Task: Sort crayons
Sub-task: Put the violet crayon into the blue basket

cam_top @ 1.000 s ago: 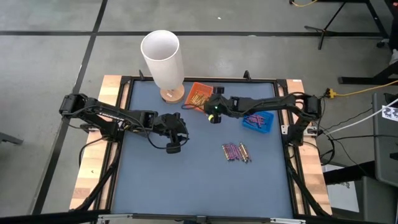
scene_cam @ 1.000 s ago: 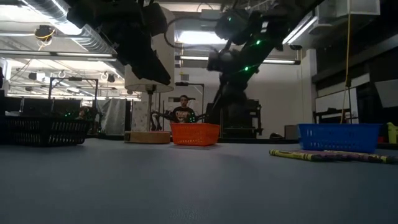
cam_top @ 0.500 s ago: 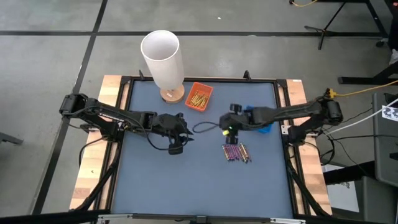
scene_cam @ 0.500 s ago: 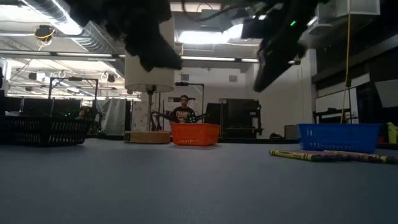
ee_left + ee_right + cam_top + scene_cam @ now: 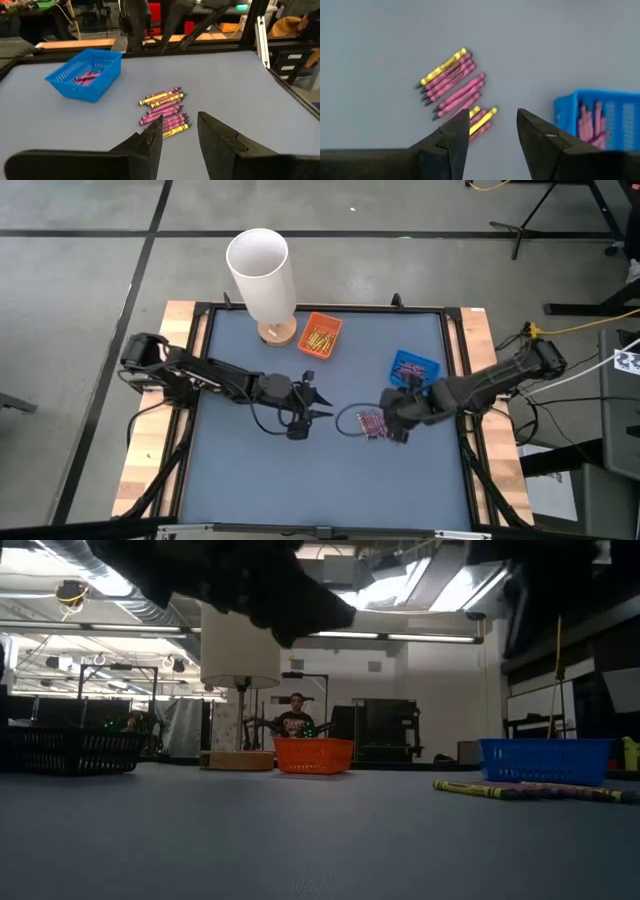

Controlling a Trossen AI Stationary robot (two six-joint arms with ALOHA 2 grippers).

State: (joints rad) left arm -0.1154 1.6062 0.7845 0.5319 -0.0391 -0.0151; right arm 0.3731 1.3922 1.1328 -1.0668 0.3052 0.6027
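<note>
Both arms' fingers [image 5: 492,132] [image 5: 180,135] gape, empty, the right arm's over loose crayons [image 5: 455,90].

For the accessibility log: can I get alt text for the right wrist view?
The right gripper, fingers open, hovers above a loose cluster of purple and yellow crayons on the blue-grey table. Beside them, a blue basket holds purple crayons.

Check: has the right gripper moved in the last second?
Yes. In the high view the right gripper went from beside the orange plastic tray to over the loose crayons, below the blue plastic tray, fingers open.
</note>
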